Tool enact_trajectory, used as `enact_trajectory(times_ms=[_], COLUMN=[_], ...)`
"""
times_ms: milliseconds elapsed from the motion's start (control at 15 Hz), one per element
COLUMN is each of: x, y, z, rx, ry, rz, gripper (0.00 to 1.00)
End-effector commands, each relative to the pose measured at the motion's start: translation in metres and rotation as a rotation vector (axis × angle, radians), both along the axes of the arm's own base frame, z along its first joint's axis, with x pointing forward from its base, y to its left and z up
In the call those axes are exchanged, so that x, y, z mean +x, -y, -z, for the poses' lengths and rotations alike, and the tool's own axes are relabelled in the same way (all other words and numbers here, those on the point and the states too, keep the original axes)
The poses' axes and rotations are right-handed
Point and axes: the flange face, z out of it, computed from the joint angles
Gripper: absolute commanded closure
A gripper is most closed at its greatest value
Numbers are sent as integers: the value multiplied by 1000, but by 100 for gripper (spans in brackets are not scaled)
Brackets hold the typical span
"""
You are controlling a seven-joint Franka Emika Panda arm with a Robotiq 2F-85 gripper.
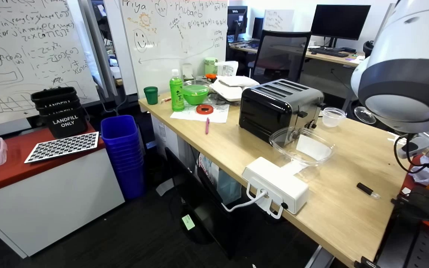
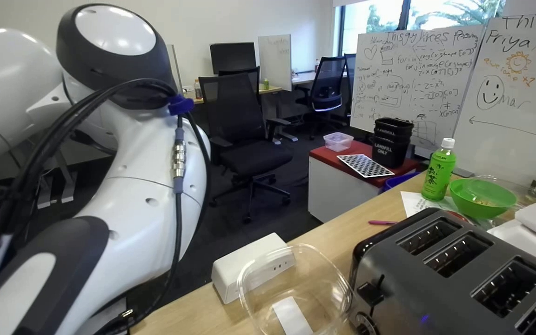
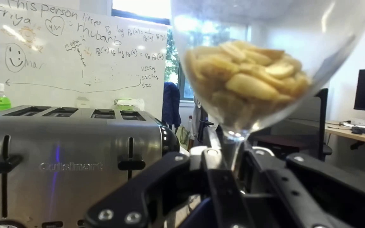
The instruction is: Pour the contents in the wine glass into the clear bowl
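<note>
Tightly gripped one wine glass point(image 3: 255, 33) by its thin stem in the wrist view, with jaws nearly together around it, cup uppermost and long axis close to upright, leaning slightly toward that view's right. Held in the cup one heap of yellowish, nut-like pieces point(image 3: 246, 76), too overlapped to count. Could not pick out the glass with certainty in the exterior views.

Turned, in all likelihood, on one sideways gap: judging by the lever side of the toaster point(image 3: 74, 171), probably had to travel toward the wrist view's left, then lower, to bring the cup over the one clear bowl point(image 2: 303, 284), outside that view, before any tilt.

Saw the bowl in both exterior views on the tabletop point(image 1: 348, 212), just beside that one four-slot toaster and near one white box point(image 1: 274, 182), without a sure sign of contact with either. Bore at least one white strip point(image 2: 291, 317) inside or under it, impossible to tell which.

Counted farther off one small tub point(image 1: 332, 119) near the toaster's lever side, one pink pen point(image 1: 207, 125), one green bottle point(image 1: 177, 91) and one green bowl point(image 1: 195, 95). Ended at the back with handwriting-covered whiteboards point(image 1: 169, 44), at least two.
</note>
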Motion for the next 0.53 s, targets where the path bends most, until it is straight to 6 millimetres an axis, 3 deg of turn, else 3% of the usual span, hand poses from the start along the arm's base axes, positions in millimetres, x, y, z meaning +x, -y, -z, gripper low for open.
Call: enact_trajectory(times_ms=[0,467], x=[-7,-19], y=[1,4], z=[1,-3], rx=[-72,-221], ry=[-32,-84], rz=[-107,-381], gripper=[96,96])
